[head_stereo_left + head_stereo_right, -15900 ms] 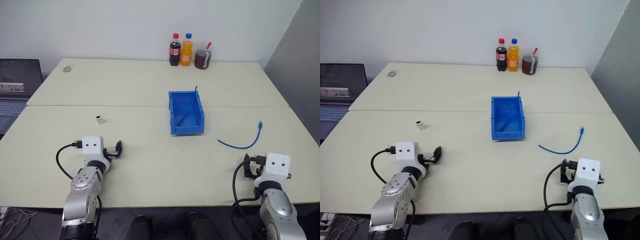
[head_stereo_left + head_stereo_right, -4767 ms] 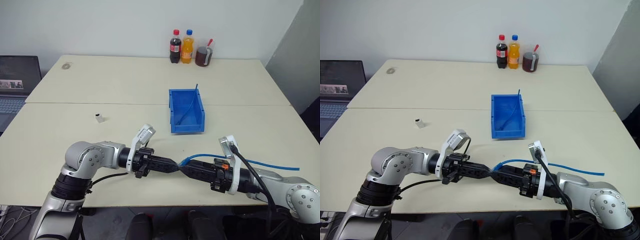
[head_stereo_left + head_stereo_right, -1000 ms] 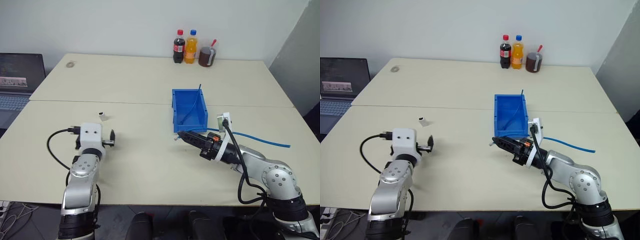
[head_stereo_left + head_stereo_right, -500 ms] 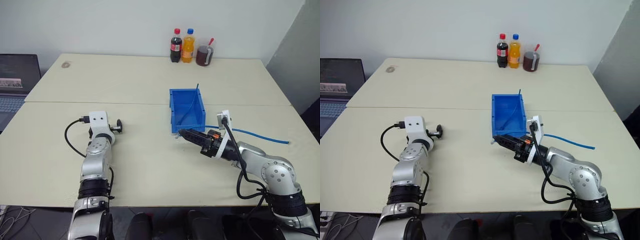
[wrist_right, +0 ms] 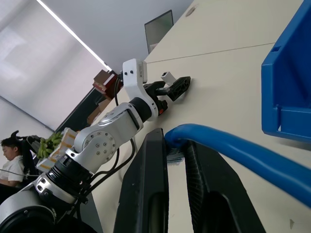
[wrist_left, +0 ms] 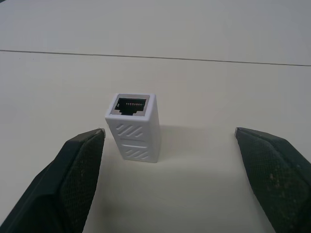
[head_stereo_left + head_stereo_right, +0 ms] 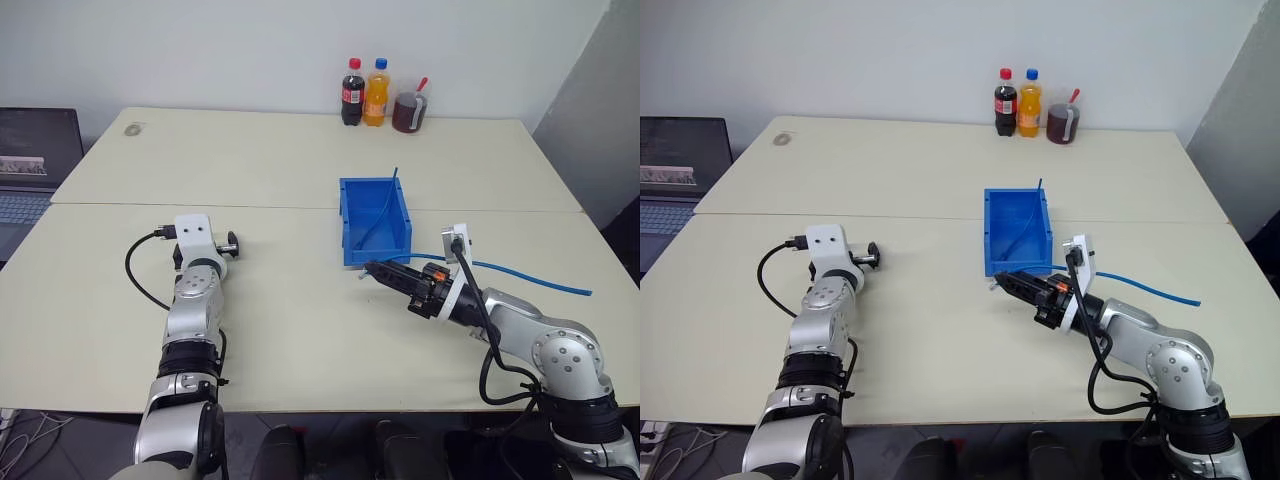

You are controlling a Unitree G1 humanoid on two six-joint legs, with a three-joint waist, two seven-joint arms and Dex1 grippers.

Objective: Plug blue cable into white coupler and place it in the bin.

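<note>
The white coupler (image 6: 133, 127) stands upright on the table with its socket facing up. My left gripper (image 6: 168, 131) is open, one black finger on each side of the coupler and neither touching it. The right wrist view also shows the coupler (image 5: 168, 76) between those fingers. My right gripper (image 7: 370, 268) is shut on the plug end of the blue cable (image 7: 530, 277), just in front of the bin (image 7: 348, 215). The cable trails back to the right over the table. The plug sits pinched between the right fingers (image 5: 155, 160).
A second thin blue cable (image 7: 378, 225) lies in the bin, one end sticking up at its back edge. Two bottles (image 7: 350, 92) and a cup (image 7: 405, 115) stand at the table's far edge. A laptop (image 7: 30, 165) is at far left. A person (image 5: 9, 155) sits off to the side.
My left arm has reached forward across the table until its open fingers stand on either side of the coupler. The right gripper has moved to just in front of the bin, now holding the cable.
</note>
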